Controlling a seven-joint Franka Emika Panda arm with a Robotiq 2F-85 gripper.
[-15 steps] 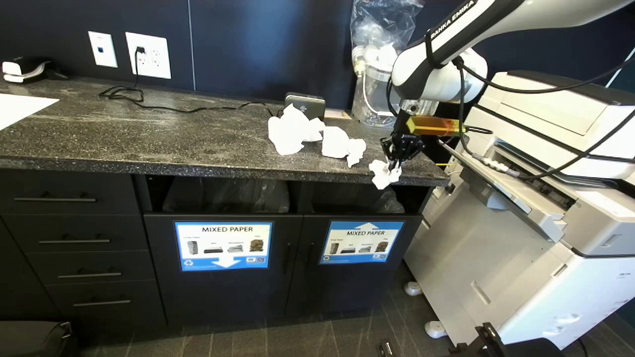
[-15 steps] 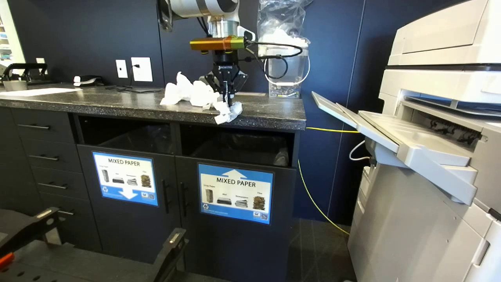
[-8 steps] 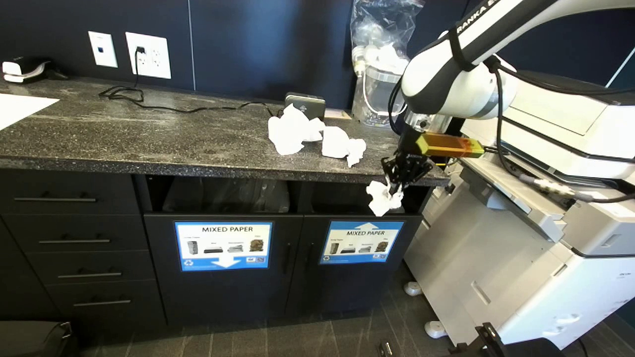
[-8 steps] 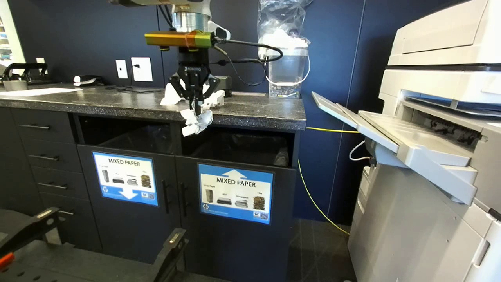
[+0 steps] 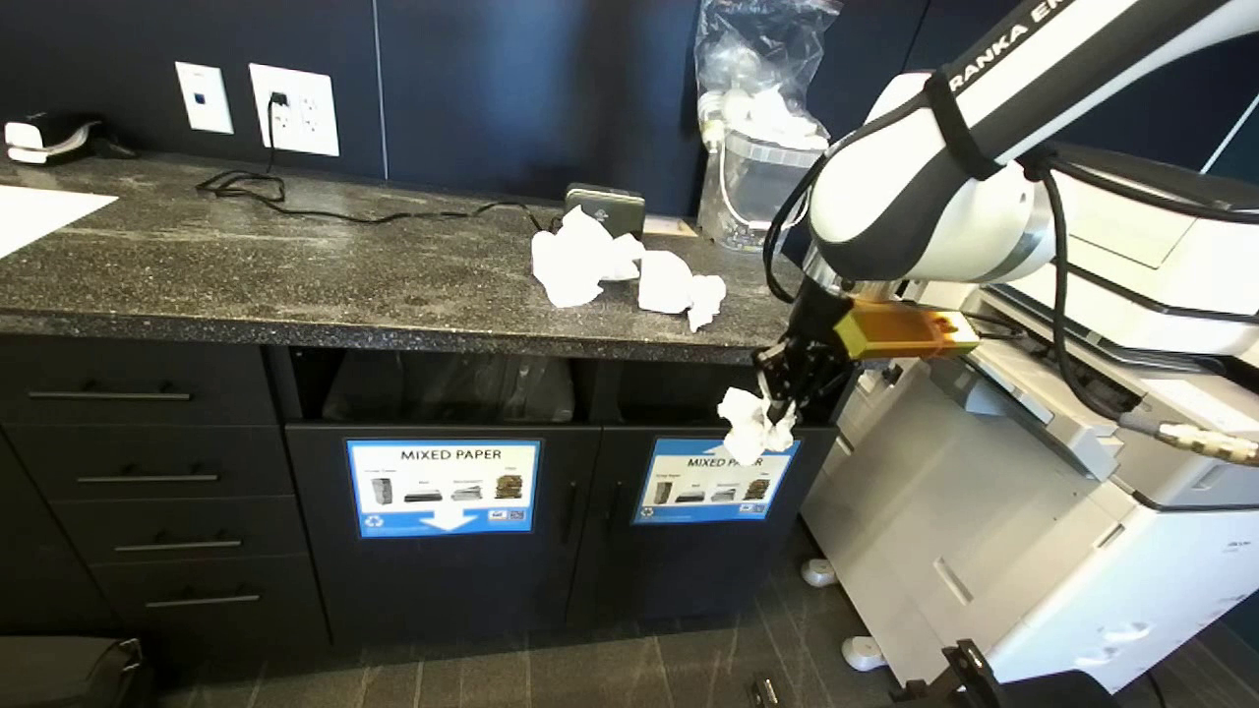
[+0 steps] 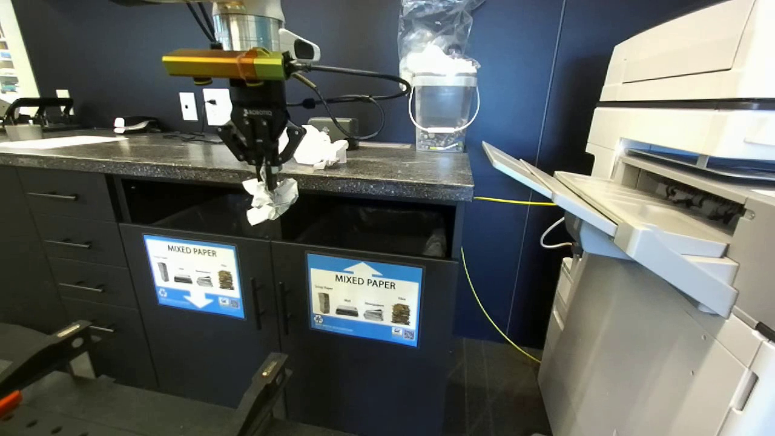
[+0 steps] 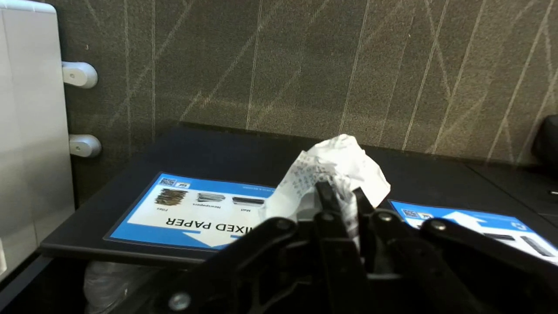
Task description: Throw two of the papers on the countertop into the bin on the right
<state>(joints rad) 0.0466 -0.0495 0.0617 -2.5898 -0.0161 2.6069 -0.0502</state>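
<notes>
We note fair light overall. In an exterior view a soft sheen sits on the dark wall [image 5: 551, 93] behind the back edge of the countertop [image 5: 393, 265]; papers [image 5: 575, 264] toward its right end burn nearly featureless white. Below its front edge, we find the bin [image 6: 363, 369] deep in shadow inside. Wrist view: gripper [image 7: 341, 188] dark, softly blurred; carpet [image 7: 279, 78] crisper.

Papers [image 5: 573, 260] look wrinkled, the countertop [image 6: 405, 168] glossy stone, the shadowed liner [image 6: 435, 242] perhaps plastic.
</notes>
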